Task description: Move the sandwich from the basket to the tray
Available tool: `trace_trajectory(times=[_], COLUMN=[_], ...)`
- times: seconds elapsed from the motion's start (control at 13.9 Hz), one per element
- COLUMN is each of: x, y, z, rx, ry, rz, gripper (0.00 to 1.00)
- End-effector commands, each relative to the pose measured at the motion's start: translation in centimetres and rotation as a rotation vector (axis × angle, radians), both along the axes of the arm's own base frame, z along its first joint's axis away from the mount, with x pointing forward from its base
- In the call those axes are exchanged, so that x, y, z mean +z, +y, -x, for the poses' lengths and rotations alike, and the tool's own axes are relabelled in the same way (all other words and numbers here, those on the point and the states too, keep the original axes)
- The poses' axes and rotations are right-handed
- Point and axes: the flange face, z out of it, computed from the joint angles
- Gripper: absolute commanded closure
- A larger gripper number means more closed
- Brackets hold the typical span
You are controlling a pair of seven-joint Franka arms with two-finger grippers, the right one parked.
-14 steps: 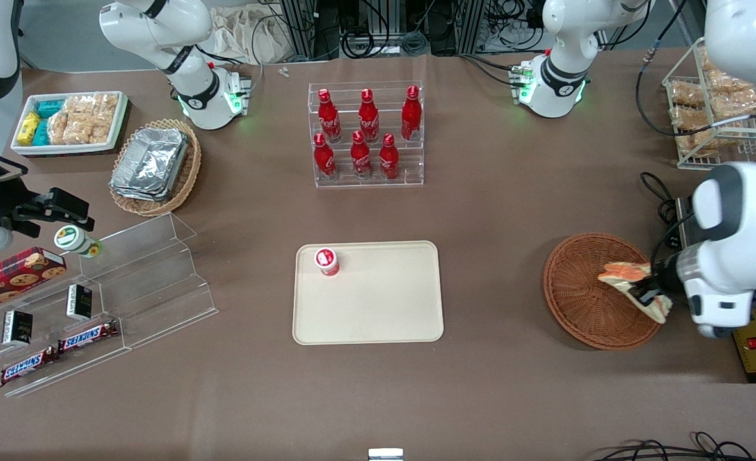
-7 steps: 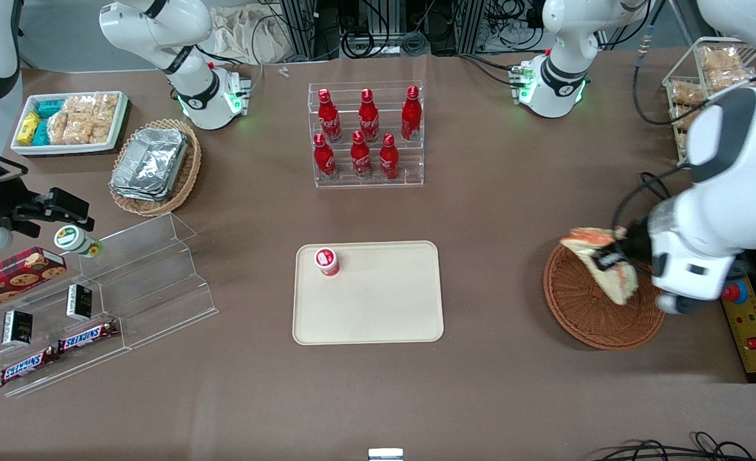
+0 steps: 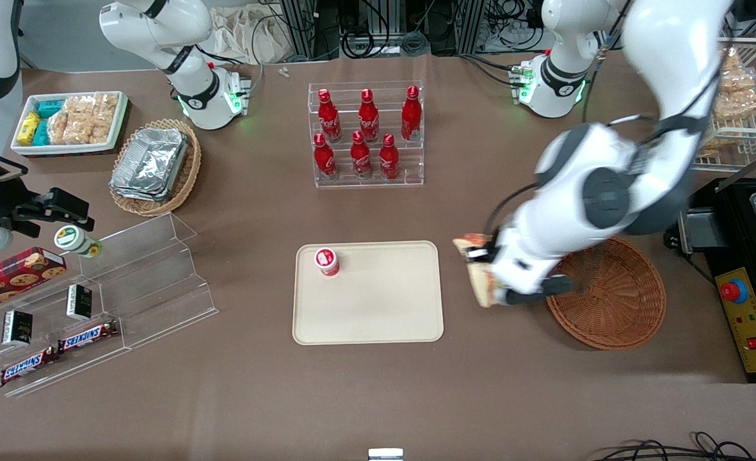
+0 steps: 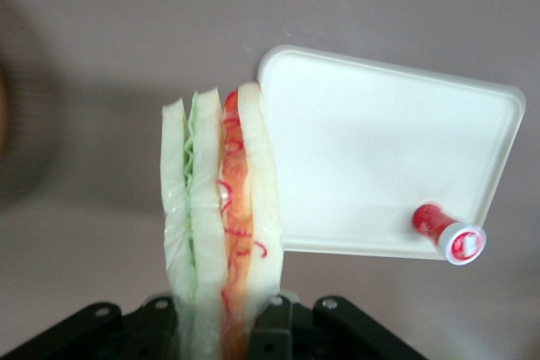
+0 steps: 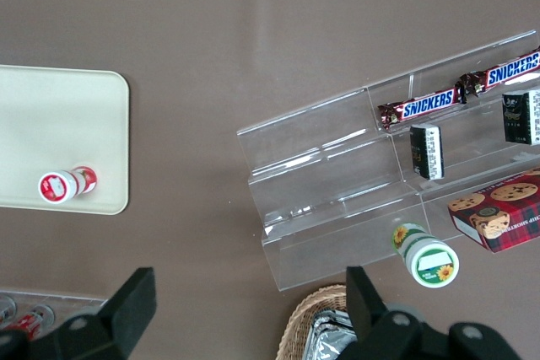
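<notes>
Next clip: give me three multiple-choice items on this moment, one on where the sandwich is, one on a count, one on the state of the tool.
1. Where is the sandwich?
A. Lying in the basket
B. Held above the table between the basket and the tray
C. Resting on the tray

2. How many red bottles stand in the clear rack?
A. Four
B. Six
C. Eight

3. What is the state of the left arm's tool?
A. Open and empty
B. Shut on the small red-capped container
C. Shut on the sandwich

Answers:
1 B, the front view shows it in the air beside the tray's edge, outside the basket.
2 B, two rows of three.
3 C, the left wrist view shows the fingers clamping the wedge's base.
</notes>
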Motion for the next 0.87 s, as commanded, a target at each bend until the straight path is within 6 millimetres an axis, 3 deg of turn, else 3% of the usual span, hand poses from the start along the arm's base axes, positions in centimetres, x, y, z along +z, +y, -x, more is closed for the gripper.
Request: trace_trajectory(times=[0.0,0.14,0.51,0.79], x=[-5.7,-8.7,-16.9,-19.1], y=[-5.7,-7.6,-8.9,-9.1], z=[1.3,2.1,1.3,1.4], rx=[-0.154,-0.191,-0.24,-0.258], ry=[-0.045,-0.035,-0.085,-0.088], rz=[-0.047,-0.044,-0.049,-0.057], gripper=[1.0,1.0,1.0,1.0])
